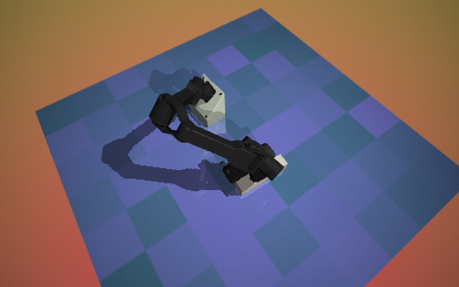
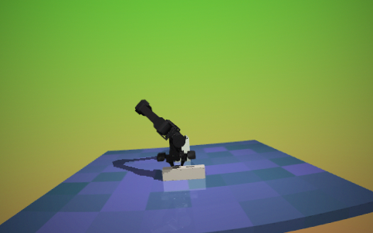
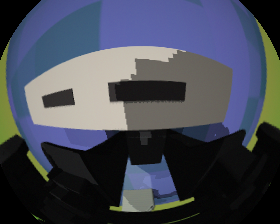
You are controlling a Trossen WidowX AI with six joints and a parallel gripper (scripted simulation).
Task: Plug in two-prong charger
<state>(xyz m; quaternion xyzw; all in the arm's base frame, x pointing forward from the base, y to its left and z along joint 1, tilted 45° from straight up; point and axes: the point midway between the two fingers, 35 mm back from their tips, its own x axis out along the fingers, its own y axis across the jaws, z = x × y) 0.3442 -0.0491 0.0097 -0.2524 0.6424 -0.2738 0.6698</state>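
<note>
The beige power strip (image 1: 246, 186) (image 2: 184, 174) (image 3: 86, 114) lies on the tiled table. Its top shows a small dark recess (image 3: 58, 98) at the left and a wider dark recess (image 3: 150, 91) near the middle in the wrist view. My gripper (image 2: 177, 163) (image 3: 144, 129) is shut on the dark charger (image 3: 145, 152), at the strip's edge in the wrist view and low over its top in the exterior view. A small grey mark shows on the charger; whether it is a prong I cannot tell. The arm hides the fingertips in the top view. Contact between prongs and outlet cannot be seen.
The pale base mount (image 1: 216, 113) (image 2: 187, 143) (image 3: 137, 200) of the arm stands behind the strip. The arm (image 1: 207, 140) reaches from it over the strip. Its shadow (image 1: 117, 152) falls on the blue and violet tiled table (image 1: 283, 242) (image 2: 288, 193).
</note>
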